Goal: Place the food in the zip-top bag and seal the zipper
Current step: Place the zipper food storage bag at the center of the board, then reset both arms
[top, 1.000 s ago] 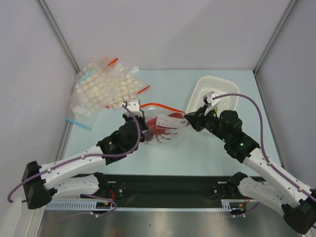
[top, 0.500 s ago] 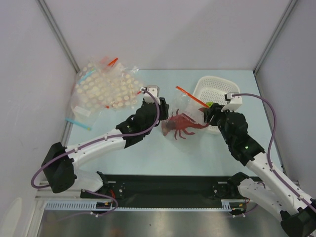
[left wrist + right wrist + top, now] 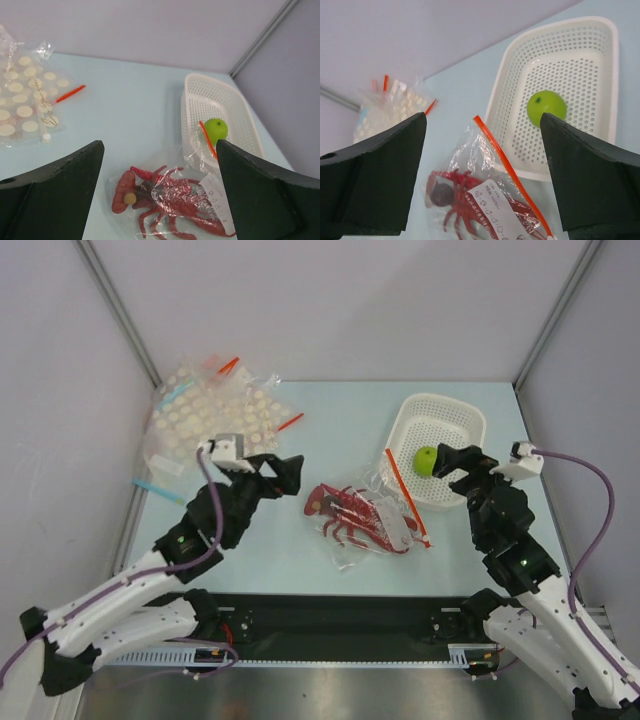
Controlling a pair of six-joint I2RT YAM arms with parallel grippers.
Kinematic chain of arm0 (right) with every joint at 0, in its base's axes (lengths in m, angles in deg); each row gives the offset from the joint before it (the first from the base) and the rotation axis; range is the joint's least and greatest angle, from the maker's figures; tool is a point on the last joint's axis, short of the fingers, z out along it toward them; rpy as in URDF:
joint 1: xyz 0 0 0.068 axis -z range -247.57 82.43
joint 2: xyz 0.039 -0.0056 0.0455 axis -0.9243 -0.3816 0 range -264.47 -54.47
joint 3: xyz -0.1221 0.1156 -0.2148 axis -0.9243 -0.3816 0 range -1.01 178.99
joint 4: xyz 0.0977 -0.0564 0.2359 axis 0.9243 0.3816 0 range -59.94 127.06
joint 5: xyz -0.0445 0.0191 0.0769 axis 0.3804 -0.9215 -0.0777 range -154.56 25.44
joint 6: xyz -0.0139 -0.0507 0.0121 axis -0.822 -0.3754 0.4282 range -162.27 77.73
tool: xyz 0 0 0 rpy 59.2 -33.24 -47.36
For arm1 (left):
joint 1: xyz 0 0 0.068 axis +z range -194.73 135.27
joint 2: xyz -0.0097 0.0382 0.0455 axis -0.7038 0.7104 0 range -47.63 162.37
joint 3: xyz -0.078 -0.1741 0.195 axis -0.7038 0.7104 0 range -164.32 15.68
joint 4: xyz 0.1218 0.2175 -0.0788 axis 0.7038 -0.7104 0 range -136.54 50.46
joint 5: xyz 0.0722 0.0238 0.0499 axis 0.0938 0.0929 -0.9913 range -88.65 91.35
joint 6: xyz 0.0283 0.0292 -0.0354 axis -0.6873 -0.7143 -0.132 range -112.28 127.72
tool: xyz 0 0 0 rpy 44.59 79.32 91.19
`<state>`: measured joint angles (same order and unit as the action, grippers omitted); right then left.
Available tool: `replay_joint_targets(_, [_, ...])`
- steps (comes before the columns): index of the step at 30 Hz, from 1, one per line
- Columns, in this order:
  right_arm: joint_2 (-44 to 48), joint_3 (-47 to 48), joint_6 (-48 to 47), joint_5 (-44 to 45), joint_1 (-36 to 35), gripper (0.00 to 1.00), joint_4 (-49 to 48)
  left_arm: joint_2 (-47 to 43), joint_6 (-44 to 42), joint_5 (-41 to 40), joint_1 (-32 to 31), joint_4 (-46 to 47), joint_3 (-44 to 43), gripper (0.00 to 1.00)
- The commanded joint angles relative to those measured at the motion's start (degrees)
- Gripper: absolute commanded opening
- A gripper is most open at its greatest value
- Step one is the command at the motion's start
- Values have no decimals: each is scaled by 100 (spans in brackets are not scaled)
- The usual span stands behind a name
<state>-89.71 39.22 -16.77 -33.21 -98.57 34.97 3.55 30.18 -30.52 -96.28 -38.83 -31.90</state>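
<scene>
The red lobster (image 3: 355, 512) lies inside the clear zip-top bag (image 3: 384, 486), flat on the table between the arms. The bag's red zipper (image 3: 405, 495) runs straight along its right edge, beside the basket; a white label (image 3: 502, 207) lies over the lobster's tail. My left gripper (image 3: 283, 472) hovers open to the left of the bag, apart from it. My right gripper (image 3: 456, 462) stands open over the basket, right of the bag. In both wrist views the wide black fingers (image 3: 60, 185) (image 3: 590, 165) frame the bagged lobster (image 3: 170, 200) (image 3: 462, 200) with nothing between them.
A white perforated basket (image 3: 470, 425) at the back right holds a small green fruit (image 3: 427, 460). A pile of clear bags printed with cream dots (image 3: 210, 420), with red and blue strips, lies at the back left. Grey walls close in the table on three sides.
Both grippers opened and drew back from the bag's mouth, left going left, right going right. The bag with the lobster swung right, then dropped flat on the table.
</scene>
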Motion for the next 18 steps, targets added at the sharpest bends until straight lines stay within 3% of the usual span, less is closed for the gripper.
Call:
replay_joint_targets(1, [149,257,884,1205,7,100,229,-906,188,-231,31,43,667,100])
replay_joint_targets(7, [123,442,509,759,7,100,212,-2032,-276,-196,22,604,1749,100])
replay_joint_targets(13, [141,364,88,521,7,100,240,-2314,-664,-310,22,1080,2226,100])
replay_joint_targets(18, [-149,257,465,592,15,100,327,-2323,-708,-161,22,1212,2261,100])
